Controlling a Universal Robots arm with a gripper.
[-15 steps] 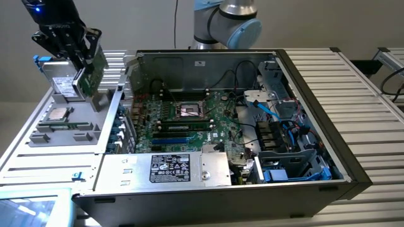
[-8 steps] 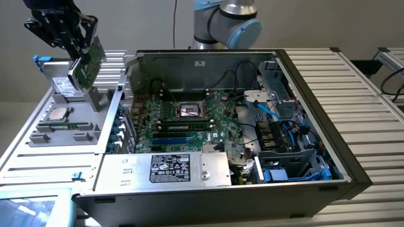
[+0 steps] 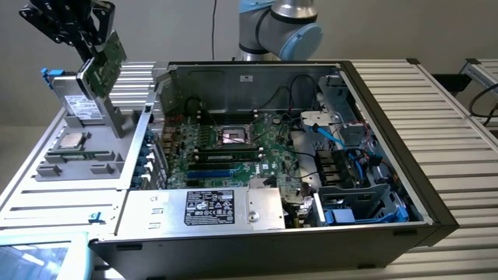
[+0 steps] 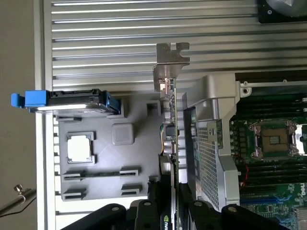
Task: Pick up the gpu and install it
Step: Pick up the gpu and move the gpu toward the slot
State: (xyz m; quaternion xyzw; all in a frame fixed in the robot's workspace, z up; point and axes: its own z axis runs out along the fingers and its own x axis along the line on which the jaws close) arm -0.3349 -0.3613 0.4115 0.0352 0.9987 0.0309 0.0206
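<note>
The gpu [image 3: 104,63], a green card with a silver end bracket, hangs tilted in the air above the grey parts tray [image 3: 78,158] at the exterior view's left. My black gripper [image 3: 87,36] holds it from above. In the wrist view the gpu [image 4: 173,120] shows edge-on, bracket [image 4: 171,61] farthest from me, and the gripper [image 4: 173,213] clamps it with one finger [image 4: 144,213] on each side. The open computer case [image 3: 389,134] with its large green motherboard [image 3: 225,153] lies to the exterior view's right of the card.
On the tray sit a processor [image 3: 72,140] and an upright drive with blue handles [image 3: 70,96]. A silver power supply [image 3: 202,207] fills the case's near side, and cables and drive bays [image 3: 350,163] its right. The arm's base [image 3: 280,29] stands behind the case.
</note>
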